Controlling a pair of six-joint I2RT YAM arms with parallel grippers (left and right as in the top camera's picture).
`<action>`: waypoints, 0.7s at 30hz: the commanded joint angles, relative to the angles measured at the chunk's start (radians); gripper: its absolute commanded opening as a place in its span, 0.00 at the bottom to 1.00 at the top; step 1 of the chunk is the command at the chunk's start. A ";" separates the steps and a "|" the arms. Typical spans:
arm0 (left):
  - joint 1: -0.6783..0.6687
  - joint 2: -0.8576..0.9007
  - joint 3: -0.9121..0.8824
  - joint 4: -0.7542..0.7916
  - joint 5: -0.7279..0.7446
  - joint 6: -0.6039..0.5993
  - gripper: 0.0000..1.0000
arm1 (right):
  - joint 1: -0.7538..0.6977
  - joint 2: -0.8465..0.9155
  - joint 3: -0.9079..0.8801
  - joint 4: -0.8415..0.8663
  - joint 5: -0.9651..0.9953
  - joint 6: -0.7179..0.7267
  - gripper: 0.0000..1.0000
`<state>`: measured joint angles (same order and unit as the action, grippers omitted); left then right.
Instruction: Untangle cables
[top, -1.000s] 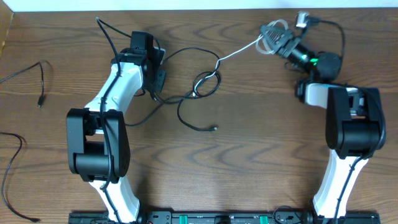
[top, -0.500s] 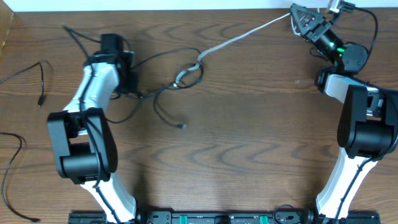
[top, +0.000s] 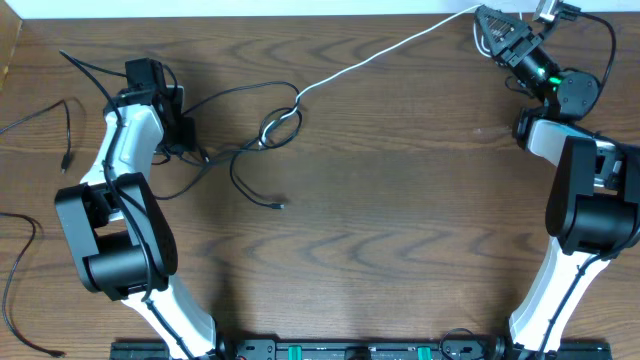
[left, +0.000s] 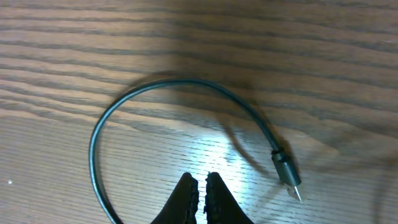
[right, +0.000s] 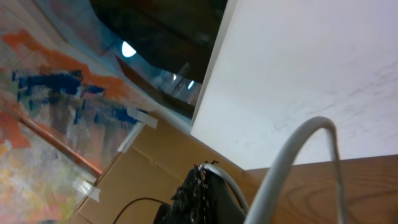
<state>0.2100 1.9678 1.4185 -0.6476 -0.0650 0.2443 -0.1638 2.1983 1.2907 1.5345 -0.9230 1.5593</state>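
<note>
A bunch of black cables (top: 270, 130) lies left of centre, knotted around one end of a white cable (top: 380, 52). The white cable runs taut up to the back right, where my right gripper (top: 483, 18) is shut on it. In the right wrist view it leaves the shut gripper (right: 202, 171) and arcs away as a white cable (right: 292, 155). My left gripper (top: 188, 150) is shut at the bunch's left end, on a black cable. In the left wrist view the gripper (left: 200, 180) is closed, and the black cable (left: 186, 83) loops ahead, ending in a plug (left: 286, 175). The grip point is hidden.
Two separate black cables lie near the left edge, one at the back (top: 65, 130) and one at the front (top: 20, 270). A loose plug end (top: 280, 206) trails from the bunch. The table's back edge (top: 300, 14) passes just behind the right gripper.
My left gripper has moved left, dragging the black bunch with it. My right gripper has gone back and to the right, drawing the white cable out long and taut.
</note>
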 joint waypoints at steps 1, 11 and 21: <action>0.037 0.006 -0.011 -0.003 -0.083 0.016 0.07 | -0.037 -0.016 0.023 0.018 0.041 0.024 0.01; 0.171 0.006 -0.011 -0.018 -0.061 -0.115 0.08 | -0.102 -0.016 0.023 0.018 0.018 0.045 0.01; 0.143 0.006 -0.011 0.002 0.130 -0.074 0.07 | -0.046 -0.016 0.023 -0.267 -0.183 -0.096 0.01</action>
<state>0.3698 1.9678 1.4174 -0.6472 0.0113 0.1612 -0.2398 2.1979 1.2972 1.3376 -1.0080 1.5551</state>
